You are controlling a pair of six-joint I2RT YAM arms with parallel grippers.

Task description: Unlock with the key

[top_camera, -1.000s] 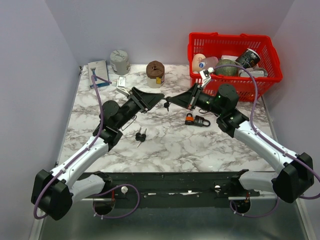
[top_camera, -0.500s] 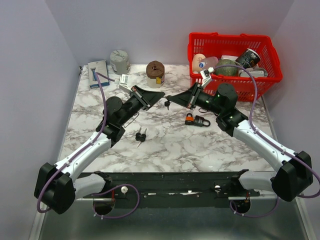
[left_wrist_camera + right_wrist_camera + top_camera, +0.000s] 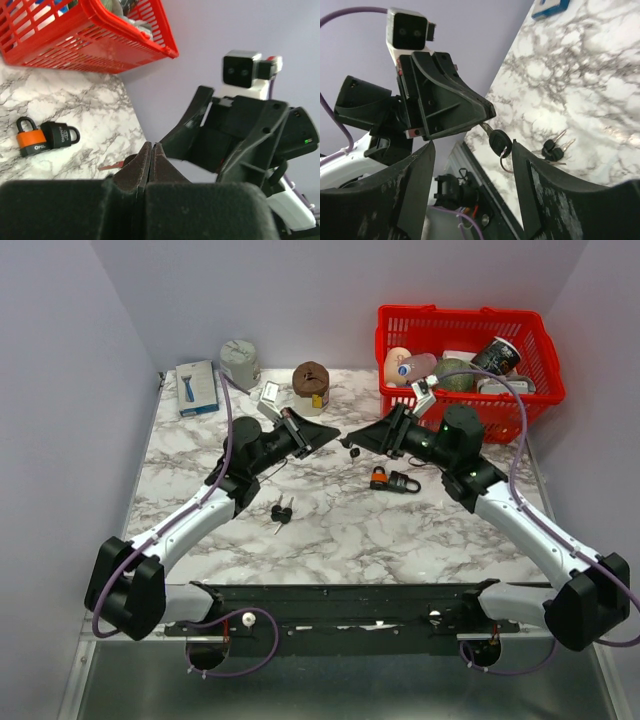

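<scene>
**Desk:** Where is the key?

**Me:** I have it off the table, near the middle of the marble top. On my right wrist camera the left gripper (image 3: 486, 114) is clenched on the blade of the key (image 3: 498, 142). The key's black head and ring hang just under the fingertips.

**Desk:** And your right gripper?

**Me:** The right gripper (image 3: 358, 439) is released, with its fingers spread wide on either side of the key head. I see nothing between them touching the pads. From above, the two grippers point tip to tip, the left coming in from 9 o'clock and the right from 3 o'clock.

**Desk:** Where are the locks?

**Me:** There are two of them on the table at 5 o'clock from the key, close by. The orange padlock (image 3: 380, 478) and the black padlock (image 3: 405, 482) lie flat, side by side and touching. The orange one is on the 9 o'clock side.

**Desk:** Anything else near?

**Me:** A small bunch of keys (image 3: 281, 511) lies on the marble at 7 o'clock from the held key, apart from both arms. The red basket (image 3: 520, 345) sits at the table's 1 o'clock corner, behind my right arm.
</scene>
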